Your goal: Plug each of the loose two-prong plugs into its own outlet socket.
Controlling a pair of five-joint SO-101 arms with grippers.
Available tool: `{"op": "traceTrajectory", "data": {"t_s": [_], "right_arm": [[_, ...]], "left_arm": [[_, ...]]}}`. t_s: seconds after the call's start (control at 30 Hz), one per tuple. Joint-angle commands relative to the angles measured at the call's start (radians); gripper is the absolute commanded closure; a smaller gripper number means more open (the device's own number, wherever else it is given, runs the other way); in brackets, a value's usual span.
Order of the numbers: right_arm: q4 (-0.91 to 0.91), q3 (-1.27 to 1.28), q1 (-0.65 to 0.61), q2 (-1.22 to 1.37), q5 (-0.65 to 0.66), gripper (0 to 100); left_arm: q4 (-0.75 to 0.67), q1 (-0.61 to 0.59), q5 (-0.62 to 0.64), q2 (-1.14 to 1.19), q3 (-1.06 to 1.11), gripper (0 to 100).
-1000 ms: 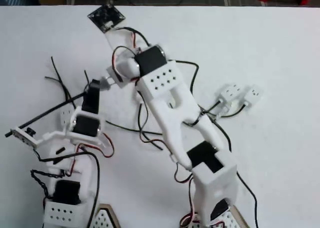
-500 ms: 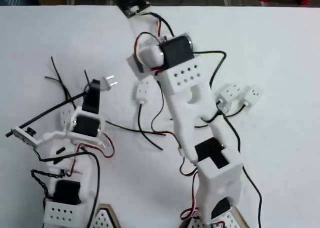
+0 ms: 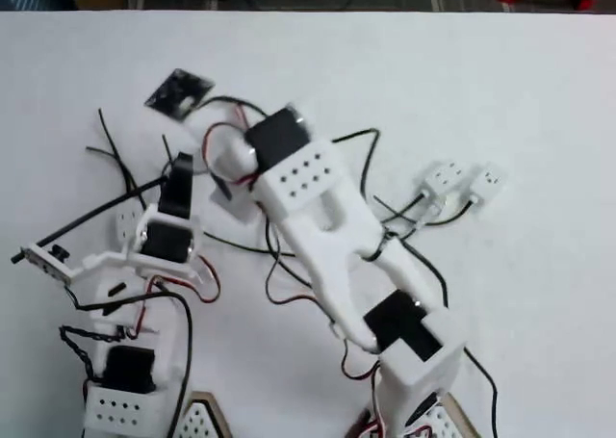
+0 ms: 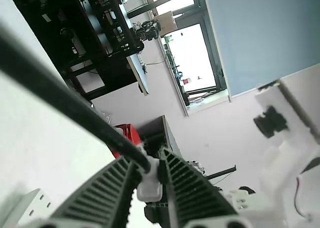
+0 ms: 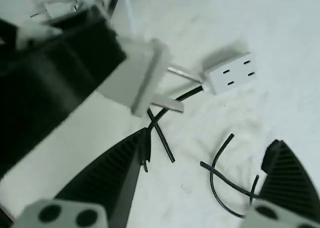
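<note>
Left wrist view: left gripper (image 4: 149,160) pinches a white plug (image 4: 149,188). Prongs clear of the fingers, gripper body cut by the frame edge. A white block (image 4: 25,208) in the corner, cropped, cannot identify. Right wrist view: plug and the black finger holding it blurred. The right gripper (image 5: 210,138) fingers run out of frame. High view: right arm (image 3: 318,217) covers the plug but not the left gripper's tip. Both arm bases cropped.
</note>
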Motion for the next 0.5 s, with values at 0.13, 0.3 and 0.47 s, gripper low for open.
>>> {"op": "traceTrajectory", "data": {"t_s": [0.13, 0.3, 0.47], "right_arm": [[-0.222, 0.0, 0.022, -0.002, 0.008, 64.4], [-0.278, -0.006, 0.005, -0.01, 0.008, 64.4], [-0.282, -0.098, 0.004, 0.001, 0.006, 64.4]], "left_arm": [[-0.023, 0.008, 0.006, -0.004, -0.009, 97], [-0.023, 0.01, 0.006, -0.004, -0.009, 97], [-0.023, 0.01, 0.006, -0.004, -0.008, 97]]}}
